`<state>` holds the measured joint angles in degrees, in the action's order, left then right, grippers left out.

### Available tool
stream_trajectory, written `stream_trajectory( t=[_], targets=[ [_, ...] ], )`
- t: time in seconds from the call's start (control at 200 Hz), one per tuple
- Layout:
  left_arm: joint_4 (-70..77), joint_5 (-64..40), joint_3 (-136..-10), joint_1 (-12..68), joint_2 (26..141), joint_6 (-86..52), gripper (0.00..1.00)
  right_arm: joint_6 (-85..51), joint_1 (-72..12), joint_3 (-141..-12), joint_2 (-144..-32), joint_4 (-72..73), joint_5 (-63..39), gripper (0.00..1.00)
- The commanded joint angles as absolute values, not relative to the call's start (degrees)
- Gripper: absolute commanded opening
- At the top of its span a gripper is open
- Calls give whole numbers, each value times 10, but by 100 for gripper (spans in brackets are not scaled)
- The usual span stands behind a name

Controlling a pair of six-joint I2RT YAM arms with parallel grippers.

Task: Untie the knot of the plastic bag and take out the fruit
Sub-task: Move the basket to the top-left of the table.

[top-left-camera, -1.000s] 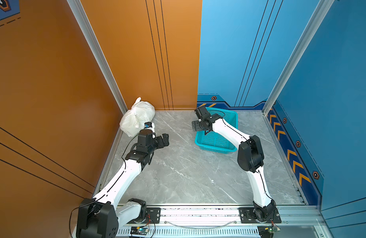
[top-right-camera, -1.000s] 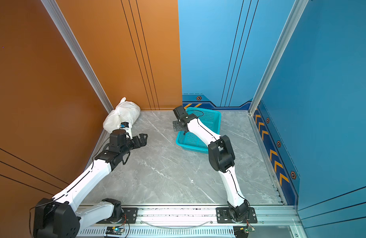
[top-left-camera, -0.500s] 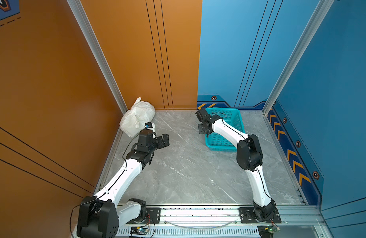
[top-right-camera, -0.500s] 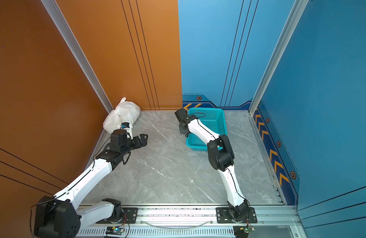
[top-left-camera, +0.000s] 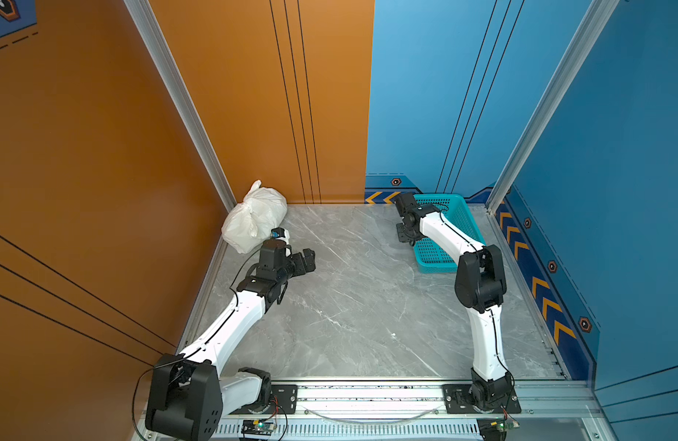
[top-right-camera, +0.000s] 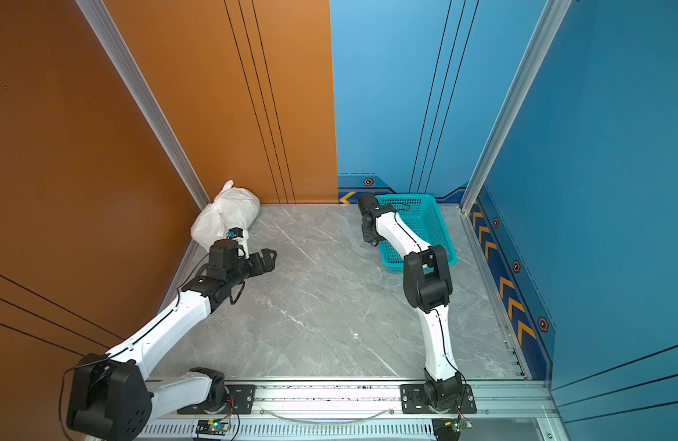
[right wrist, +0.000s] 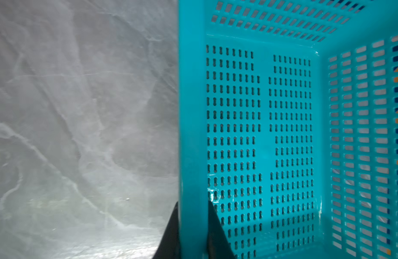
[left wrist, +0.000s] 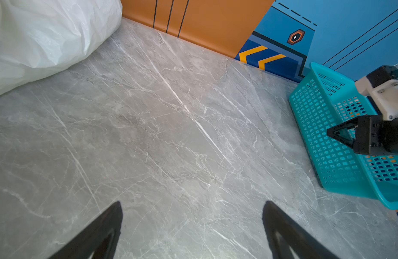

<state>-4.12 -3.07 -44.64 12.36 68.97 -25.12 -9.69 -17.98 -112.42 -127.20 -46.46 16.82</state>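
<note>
**A:** Where is the plastic bag (top-left-camera: 253, 219)?

**B:** On the grey tabletop (top-left-camera: 348, 305), tucked into the far corner against the orange wall, on the left arm's side. I judge it light, limp and slippery. It is thin film that will crumple and slide rather than keep its shape, and it may tear if yanked. Pinch a gathered fold near its neck, not the smooth bulge.

**A:** And the fruit?

**B:** It is hidden inside, and nothing shows through. The bulges suggest several rounded lumps, so they will probably roll once the mouth opens.

**A:** The knot (top-left-camera: 255, 187)?

**B:** Probably the firmest part, since it is bunched tight. That is where to take hold: one pincer on the tuft, the other on the film just under it.

**A:** How do they look?

**B:** The bag is white, crinkly, cloudy and lumpy. The knot is a small pointed tuft standing at its top, towards the wall.

**A:** And the pincers?

**B:** The left pincer (top-left-camera: 308, 260) hangs just beside the bag without touching it, its fingers spread wide with nothing between them. The right pincer (right wrist: 192, 204) is well apart from the bag. It is clamped on the side wall of the empty teal basket (top-left-camera: 438, 197), one finger on each side.
</note>
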Motion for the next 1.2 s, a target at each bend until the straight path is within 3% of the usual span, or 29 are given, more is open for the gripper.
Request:
stream_trajectory(
  t=[0.0, 0.225, 0.305, 0.496, 0.711, 0.936, 1.082, 1.182, 1.197],
  targets=[
    [-45, -43, -454, 127, 697, -252, 98, -64, -141, -1128, -1277, -498, 180, 0],
    [-63, -46, -475, 127, 708, -249, 98, -27, -106, -1151, -1306, -498, 191, 1],
    [-73, -42, -488, 126, 715, -246, 98, -15, -105, -1154, -1313, -498, 192, 6],
    [-154, 8, -569, 114, 740, -236, 98, -7, -123, -1151, -1289, -497, 190, 68],
    [-257, 88, -732, 61, 814, -219, 100, -8, -163, -1128, -1219, -497, 210, 98],
    [-286, 119, -862, -12, 919, -199, 95, -26, -201, -1105, -1139, -498, 218, 100],
    [-304, 124, -946, -49, 1013, -167, 94, -52, -208, -1086, -1093, -499, 171, 100],
    [-322, 88, -1010, -79, 1079, -163, 88, -66, -209, -1065, -1067, -498, 141, 100],
    [-323, 81, -1019, -83, 1088, -162, 83, -67, -209, -1062, -1065, -498, 137, 100]
  ],
)
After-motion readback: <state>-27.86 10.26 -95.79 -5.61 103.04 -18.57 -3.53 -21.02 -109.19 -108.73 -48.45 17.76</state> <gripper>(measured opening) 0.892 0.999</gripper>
